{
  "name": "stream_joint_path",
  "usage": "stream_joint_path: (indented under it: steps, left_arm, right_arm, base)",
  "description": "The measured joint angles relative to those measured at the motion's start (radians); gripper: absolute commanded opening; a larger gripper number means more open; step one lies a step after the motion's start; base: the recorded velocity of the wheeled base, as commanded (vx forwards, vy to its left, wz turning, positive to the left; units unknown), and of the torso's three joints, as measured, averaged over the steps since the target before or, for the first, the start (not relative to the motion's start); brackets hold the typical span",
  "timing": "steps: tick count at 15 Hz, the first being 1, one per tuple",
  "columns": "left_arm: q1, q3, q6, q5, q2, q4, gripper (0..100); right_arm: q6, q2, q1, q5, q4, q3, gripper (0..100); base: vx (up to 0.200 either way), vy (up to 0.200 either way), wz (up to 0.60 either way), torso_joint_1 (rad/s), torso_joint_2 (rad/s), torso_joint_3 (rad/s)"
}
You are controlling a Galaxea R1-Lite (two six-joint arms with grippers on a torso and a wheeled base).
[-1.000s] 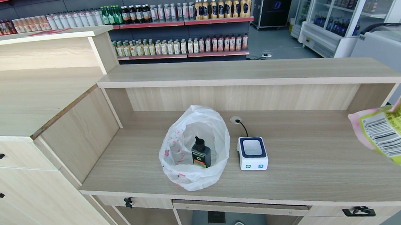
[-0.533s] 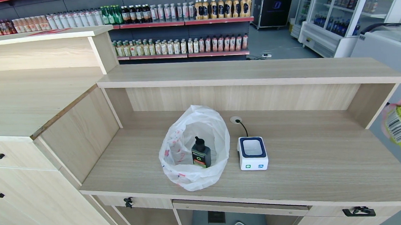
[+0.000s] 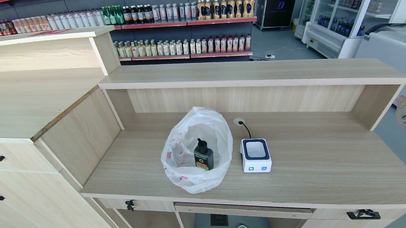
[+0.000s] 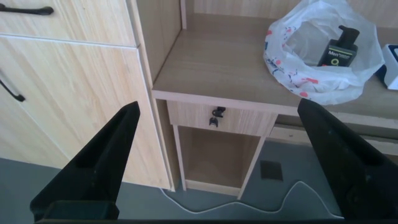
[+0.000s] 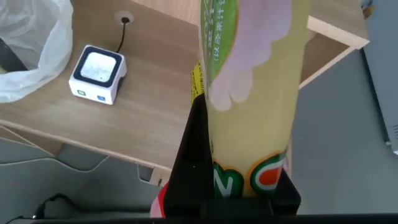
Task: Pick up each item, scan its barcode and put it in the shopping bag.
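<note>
Right fingers [image 5: 196, 162] pinch one end of the yellow-green-and-pink plastic snack pouch [image 5: 249, 81], which looks light, soft and slippery, likely floppy beyond them, while left fingers [image 4: 99, 162] spread empty.

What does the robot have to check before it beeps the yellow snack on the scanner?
1. Grip: the right gripper is shut on the snack packet: ok.
2. Place: the snack packet is above the scanner: not ok, it hangs past the right end of the counter.
3. Window: the scanner top is uncovered: ok.
4. Barcode turned down toward the scanner: not ok, it faces the head camera.
5. Bag: the shopping bag is open, with room beside the black bottle: ok.
6. Other arm: the left gripper is open, raised by the counter's left front, off the path: ok.
</note>
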State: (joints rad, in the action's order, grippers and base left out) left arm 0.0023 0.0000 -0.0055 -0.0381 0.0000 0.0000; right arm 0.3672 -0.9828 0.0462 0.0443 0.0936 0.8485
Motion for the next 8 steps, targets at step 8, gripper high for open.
stream_joint_path:
  steps: [8]
  left_arm:
    - [0.000, 0.000, 0.000, 0.000, 0.000, 0.000, 100]
  right_arm:
    - [0.220, -0.130, 0.041, 0.002, -0.017, 0.029, 0]
  base:
    - [0.000, 0.000, 0.37, 0.001, 0.00, 0.001]
